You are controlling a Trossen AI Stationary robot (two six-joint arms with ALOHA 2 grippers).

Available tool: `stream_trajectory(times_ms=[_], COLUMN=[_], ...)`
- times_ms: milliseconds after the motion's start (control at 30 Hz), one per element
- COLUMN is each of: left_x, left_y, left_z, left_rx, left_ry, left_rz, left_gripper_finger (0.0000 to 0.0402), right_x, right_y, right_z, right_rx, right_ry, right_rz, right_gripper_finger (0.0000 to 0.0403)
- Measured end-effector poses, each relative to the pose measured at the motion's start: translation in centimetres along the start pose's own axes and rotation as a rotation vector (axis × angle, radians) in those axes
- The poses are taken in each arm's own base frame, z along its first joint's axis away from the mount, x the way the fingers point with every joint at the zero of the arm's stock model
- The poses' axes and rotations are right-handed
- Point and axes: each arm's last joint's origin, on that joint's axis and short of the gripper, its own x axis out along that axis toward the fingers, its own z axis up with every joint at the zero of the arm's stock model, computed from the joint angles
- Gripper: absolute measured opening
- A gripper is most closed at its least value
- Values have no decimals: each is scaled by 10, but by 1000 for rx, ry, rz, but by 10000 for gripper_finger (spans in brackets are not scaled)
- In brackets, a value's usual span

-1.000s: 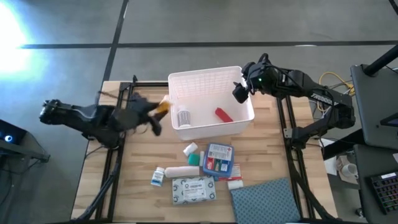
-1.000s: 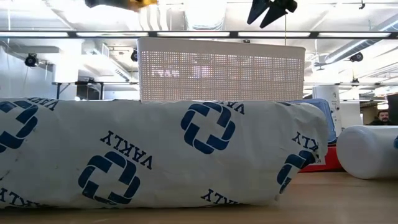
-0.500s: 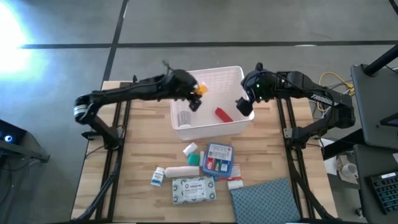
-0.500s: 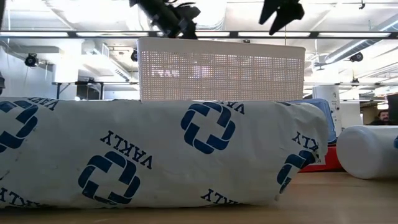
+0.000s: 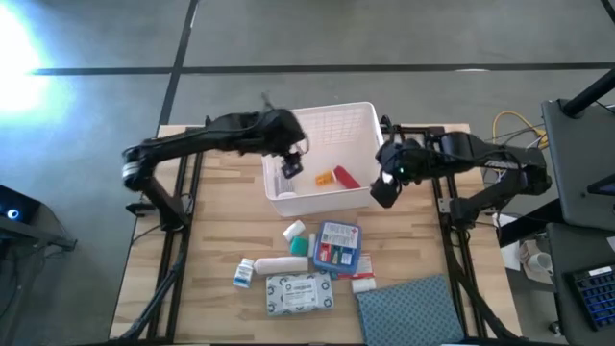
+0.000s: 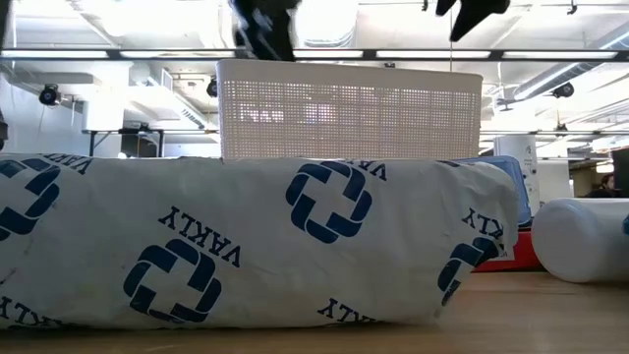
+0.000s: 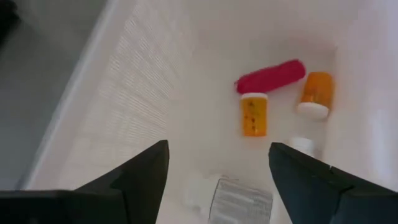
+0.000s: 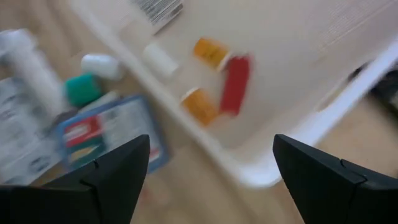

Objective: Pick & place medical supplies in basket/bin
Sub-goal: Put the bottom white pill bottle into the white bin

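The white lattice basket (image 5: 319,110) stands at the table's far middle. Inside lie a red tube (image 7: 270,76), two orange vials (image 7: 255,115) (image 7: 314,93) and a labelled white bottle (image 7: 233,196). My left gripper (image 5: 291,163) hangs open and empty over the basket's left part. My right gripper (image 5: 384,187) is open and empty above the basket's near right corner. On the table near the basket lie a blue-red-white box (image 5: 337,245), white bottles (image 5: 245,272) (image 5: 295,231), a white roll (image 5: 282,263) and a flat packet (image 5: 300,293).
A blue-grey cloth (image 5: 408,308) lies at the near right corner of the table. In the low view the packet (image 6: 246,241) fills the foreground, the basket (image 6: 349,108) stands behind it, and a white bottle (image 6: 585,241) lies at the right.
My left gripper has swung from the table's left side over the basket with an orange vial and let it go; the vial now lies on the basket's floor beside the red tube. My right gripper has gone from the basket's far right corner toward the near edge.
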Motion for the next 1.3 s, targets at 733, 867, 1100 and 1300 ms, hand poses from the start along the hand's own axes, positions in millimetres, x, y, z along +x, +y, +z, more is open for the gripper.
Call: stream_trajectory(times_ms=[733, 867, 1100, 1300], left_x=[-71, -61, -50, -45], left_y=[-23, -34, -46, -50], left_z=[-233, -255, -267, -266], left_rx=[-673, -702, -631, -585], left_ry=[-107, -28, 43, 65], left_rz=[-368, -415, -422, -400], left_gripper_finger=[230, 230, 230, 230], right_x=[82, 99, 115, 119], right_y=[56, 63, 90, 99], right_z=[-67, -98, -139, -166], right_rx=[437, 528, 648, 485], right_ry=[408, 488, 463, 315], right_rz=[330, 266, 400, 434], right_gripper_finger=[327, 327, 327, 327])
